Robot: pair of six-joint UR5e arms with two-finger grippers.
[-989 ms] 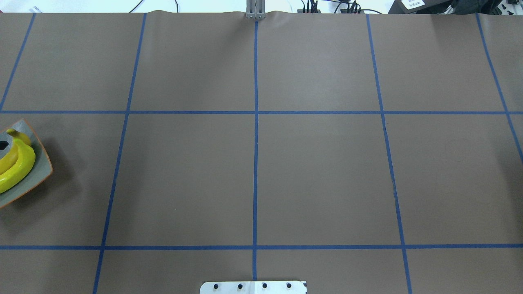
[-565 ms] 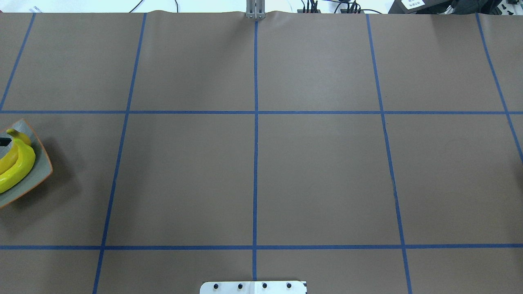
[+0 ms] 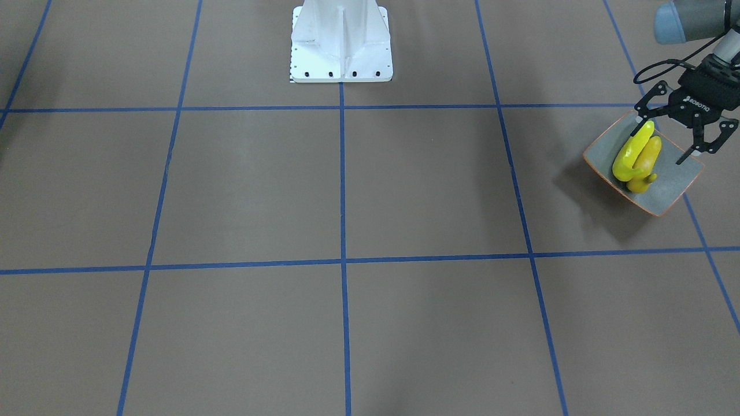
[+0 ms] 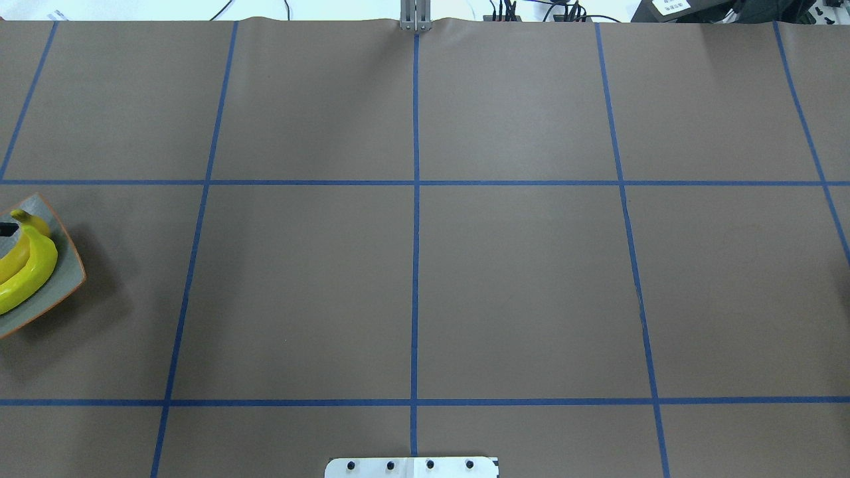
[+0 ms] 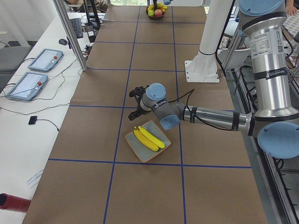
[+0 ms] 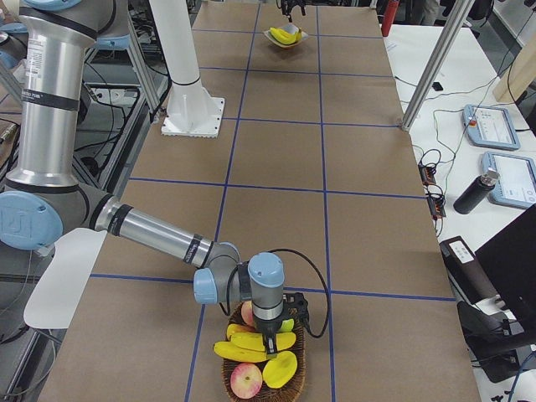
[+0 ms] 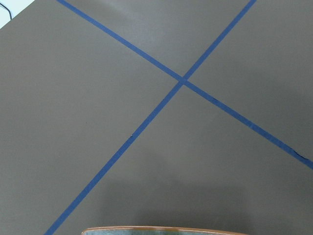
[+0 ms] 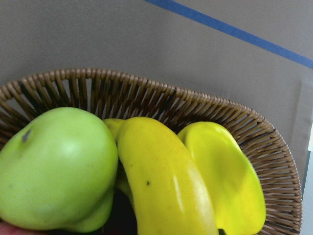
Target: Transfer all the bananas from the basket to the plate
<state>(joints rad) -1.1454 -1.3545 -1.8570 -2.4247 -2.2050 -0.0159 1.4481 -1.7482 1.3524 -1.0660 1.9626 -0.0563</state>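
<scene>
Yellow bananas (image 3: 631,159), two, are laid side by side on the plate (image 3: 670,186), above which the left gripper (image 3: 666,138) is held spread wide with nothing in it. Well apart from the plate, more bananas (image 8: 166,186) are kept in the basket (image 8: 195,105) beside a green apple (image 8: 58,169), with the right gripper (image 6: 270,345) held low over them; it is partly open.

So the bench (image 4: 518,285) is brown with a blue tape grid (image 4: 415,265). Sitting on it: grey plate (image 3: 673,180) way over left, wicker basket (image 8: 195,105) far right, white robot pedestal (image 3: 341,43) in between.
</scene>
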